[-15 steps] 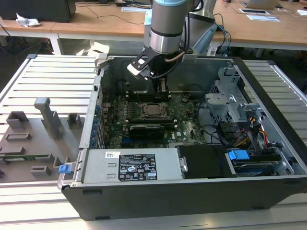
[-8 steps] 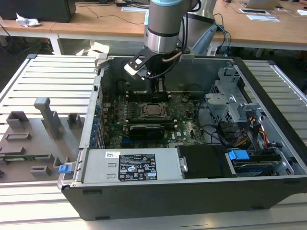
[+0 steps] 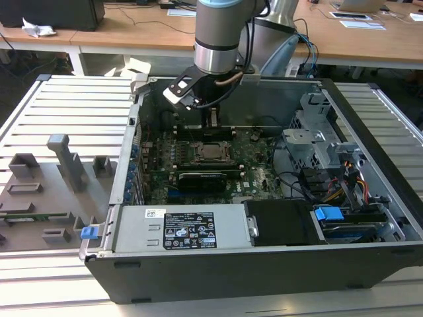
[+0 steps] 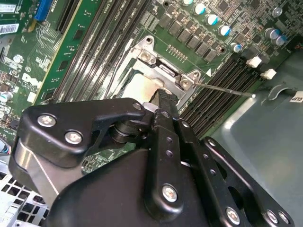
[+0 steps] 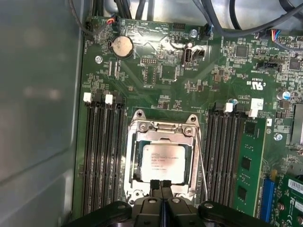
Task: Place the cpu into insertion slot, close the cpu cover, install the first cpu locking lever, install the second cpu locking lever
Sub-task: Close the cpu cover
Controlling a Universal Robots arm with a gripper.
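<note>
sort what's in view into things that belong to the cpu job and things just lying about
Part of the job:
pale silvery-grey square cpu; thin silvery metal cpu cover frame; thin wire locking lever; black gripper

Just lying about:
round silver coin battery; long black memory slots; grey labelled power supply box; grey plastic fixtures

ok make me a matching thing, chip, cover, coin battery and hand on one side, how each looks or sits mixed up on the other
1 chip
2 cover
3 coin battery
4 hand

a round and silvery
b black, shut tight
c silvery frame, lying flat
d grey square, showing through a window

Pairs: 1-d, 2-c, 3-a, 4-b
</note>
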